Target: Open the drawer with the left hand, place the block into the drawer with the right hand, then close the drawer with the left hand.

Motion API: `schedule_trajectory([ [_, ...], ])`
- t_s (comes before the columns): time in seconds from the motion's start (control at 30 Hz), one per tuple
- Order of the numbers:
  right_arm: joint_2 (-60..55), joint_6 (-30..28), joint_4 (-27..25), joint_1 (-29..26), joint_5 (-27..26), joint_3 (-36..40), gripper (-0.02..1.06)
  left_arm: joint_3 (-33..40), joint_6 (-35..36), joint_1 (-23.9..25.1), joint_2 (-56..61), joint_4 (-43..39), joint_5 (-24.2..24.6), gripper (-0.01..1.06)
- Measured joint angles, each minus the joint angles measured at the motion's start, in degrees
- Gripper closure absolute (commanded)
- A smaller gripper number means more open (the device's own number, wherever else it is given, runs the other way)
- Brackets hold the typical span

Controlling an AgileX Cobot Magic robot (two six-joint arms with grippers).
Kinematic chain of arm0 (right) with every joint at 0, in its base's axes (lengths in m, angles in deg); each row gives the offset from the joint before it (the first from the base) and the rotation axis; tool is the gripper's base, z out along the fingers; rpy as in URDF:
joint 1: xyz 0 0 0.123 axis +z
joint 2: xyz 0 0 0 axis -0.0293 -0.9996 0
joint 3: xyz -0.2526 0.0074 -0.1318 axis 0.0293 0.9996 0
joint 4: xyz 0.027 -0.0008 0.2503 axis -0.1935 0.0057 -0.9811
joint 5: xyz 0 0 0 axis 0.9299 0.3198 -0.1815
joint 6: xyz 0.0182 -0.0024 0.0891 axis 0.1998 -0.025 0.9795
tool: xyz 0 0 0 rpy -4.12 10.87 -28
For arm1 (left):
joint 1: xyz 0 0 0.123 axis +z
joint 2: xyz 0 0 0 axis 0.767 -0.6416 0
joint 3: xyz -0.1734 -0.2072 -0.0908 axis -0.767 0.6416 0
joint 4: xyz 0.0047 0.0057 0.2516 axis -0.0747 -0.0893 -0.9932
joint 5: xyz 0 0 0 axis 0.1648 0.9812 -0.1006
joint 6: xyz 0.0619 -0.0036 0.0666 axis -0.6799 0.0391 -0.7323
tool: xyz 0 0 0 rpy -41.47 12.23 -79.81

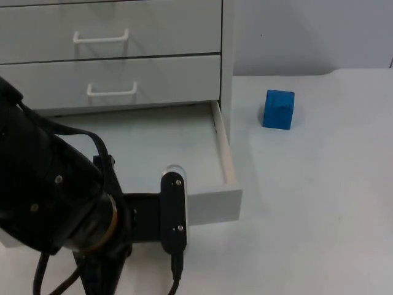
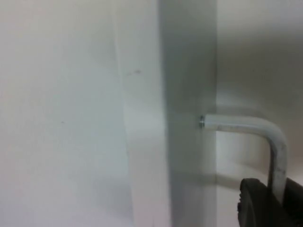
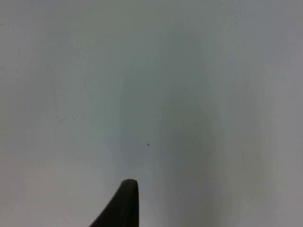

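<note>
The bottom drawer [image 1: 224,153] of the white cabinet stands pulled out over the table, its white floor showing. My left gripper [image 1: 174,212] sits at the drawer's front panel, shut on the drawer handle [image 2: 246,125], a bent metal bar that runs down between the black fingertips [image 2: 258,208]. A blue block [image 1: 279,109] rests on the table to the right of the cabinet, level with the drawer's back end and apart from both grippers. My right gripper [image 3: 125,205] hangs over bare white table top.
Two shut drawers with white handles [image 1: 101,38] [image 1: 112,92] are stacked above the open one. The cabinet's right side wall [image 1: 227,55] stands between the drawer and the block. White table [image 1: 319,203] stretches right of the drawer. The left arm's black bulk [image 1: 49,196] covers the drawer's front left.
</note>
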Motion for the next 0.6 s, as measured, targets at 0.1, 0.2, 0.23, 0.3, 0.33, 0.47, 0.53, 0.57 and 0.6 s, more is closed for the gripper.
schedule_trajectory([
  [0.1,0.0,0.1,0.0,0.0,0.0,0.0,0.01,0.0,-0.12,0.0,0.0,0.13,-0.23,0.89],
  [0.2,0.0,0.1,0.0,0.0,0.0,0.0,0.01,0.11,-0.12,0.0,-0.13,0.27,-1.0,0.68],
  [0.23,0.0,0.1,0.0,0.0,0.0,0.0,0.01,0.24,-0.12,0.0,-0.26,0.6,-1.94,0.47],
  [0.3,0.0,0.1,0.0,0.0,0.0,0.0,0.01,0.46,-0.38,-0.18,-0.5,0.82,-2.3,0.35],
  [0.33,0.0,0.19,0.0,0.0,0.0,0.0,0.01,0.46,-0.5,-0.18,-0.25,1.05,-2.46,0.26],
  [0.47,0.0,0.19,0.0,0.0,0.0,0.0,0.01,0.36,-0.52,-0.54,1.53,3.24,-3.63,0.13],
  [0.53,0.0,0.19,0.0,0.0,0.0,0.0,0.01,0.75,-0.52,-0.54,2.64,5.21,-4.56,0.13],
  [0.57,0.0,0.19,0.0,0.0,0.0,0.0,0.01,0.83,-0.52,-0.54,3.13,6.27,-5.11,0.13],
  [0.6,0.0,0.19,0.0,0.0,0.0,0.0,0.01,0.83,-0.52,-0.54,3.13,6.27,-5.11,0.13],
])
